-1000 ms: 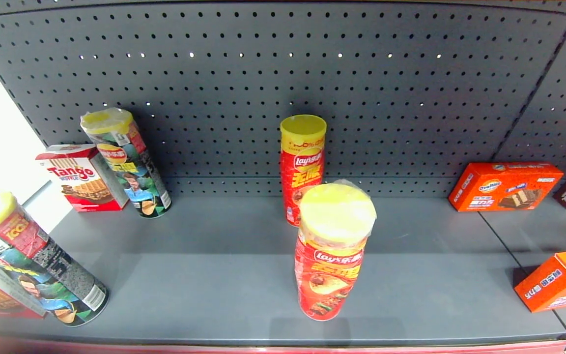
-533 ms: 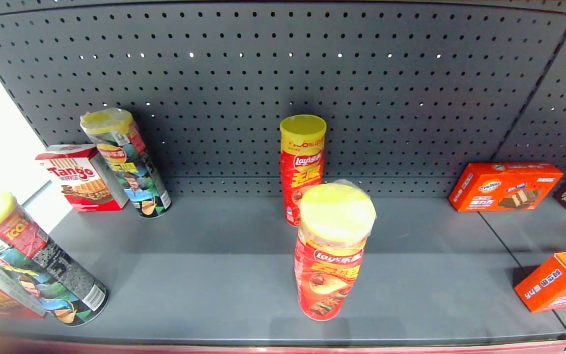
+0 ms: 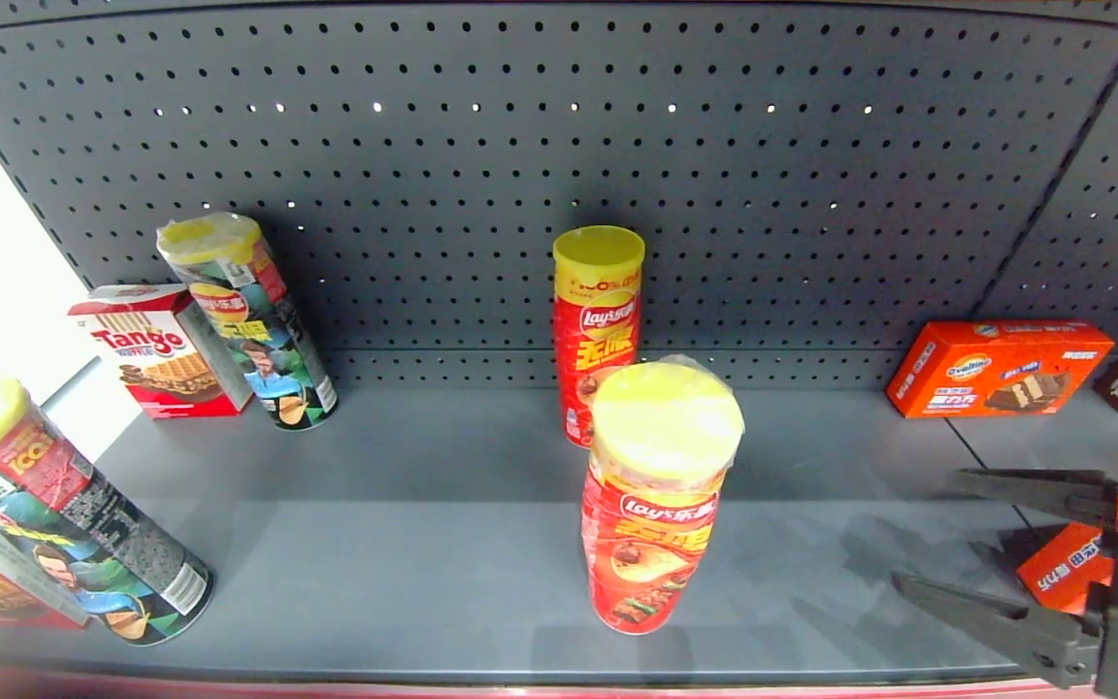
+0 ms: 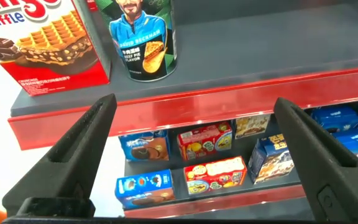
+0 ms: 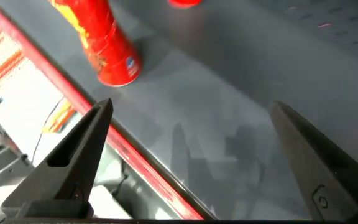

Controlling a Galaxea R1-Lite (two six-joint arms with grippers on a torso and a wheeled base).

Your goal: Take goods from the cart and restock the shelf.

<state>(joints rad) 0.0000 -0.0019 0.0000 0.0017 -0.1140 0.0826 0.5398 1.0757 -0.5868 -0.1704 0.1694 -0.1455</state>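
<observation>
Dark right gripper (image 3: 926, 529) low on the robot's right side, jaws spread wide, fingers pointing toward its left, left gripper (image 4: 195, 99) likewise parted wide — nothing held.

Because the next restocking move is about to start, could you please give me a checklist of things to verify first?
Right gripper open and empty: ok.
Left gripper open and empty: ok.
Goods in hand for restocking: not ok, neither gripper holds any.
Front red cylindrical chip can with yellow lid standing upright: ok.
Bare room on the grey metal shelf beside that can: ok.
Clearance between right gripper and small orange cardboard box: cannot tell.
</observation>
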